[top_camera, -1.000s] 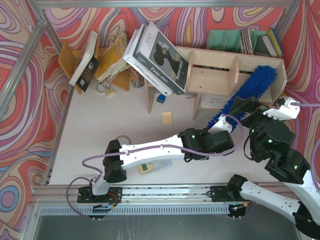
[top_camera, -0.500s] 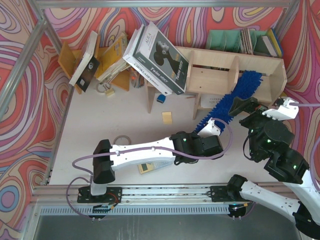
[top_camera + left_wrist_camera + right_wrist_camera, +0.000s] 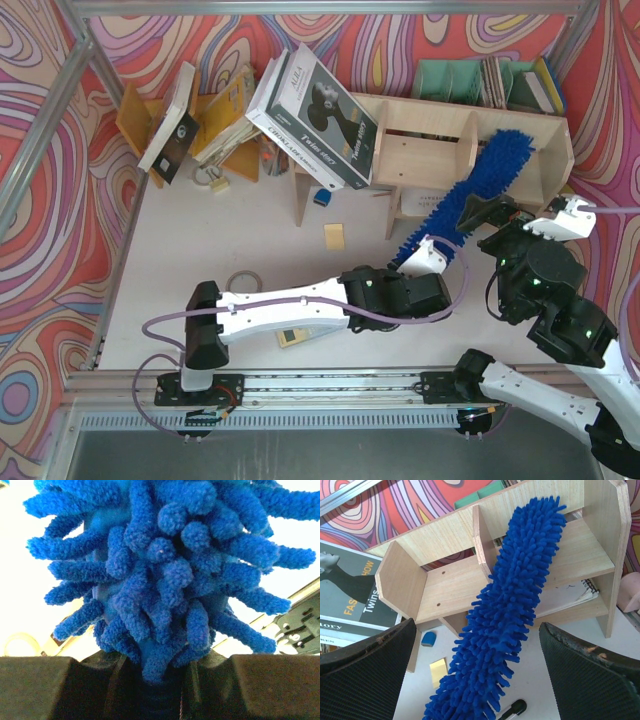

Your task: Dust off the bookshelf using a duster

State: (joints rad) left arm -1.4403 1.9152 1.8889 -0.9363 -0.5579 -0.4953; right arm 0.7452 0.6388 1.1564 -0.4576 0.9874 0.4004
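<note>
I have the duster in my left hand, which is clamped on the handle end. In the left wrist view the stem runs down between the two fingers and the blue fluff fills everything ahead of that hand.

The axis is what matters. From the left hand the duster runs diagonally away and to the right, rising off the bench to the bookshelf. Its far end lies on the upper tier, across the divider. I judge it touches the wood there, but I cannot be sure of the contact.

My right hand sits just beside the duster's middle, on its right, with its fingers wide apart and holding nothing. In its wrist view the duster runs straight ahead of that hand, from between the fingers towards the bookshelf.

So the left arm does the work. I judge the next stroke should sweep sideways along the tier, across the duster's axis. The right hand is close enough to get in the way.
</note>
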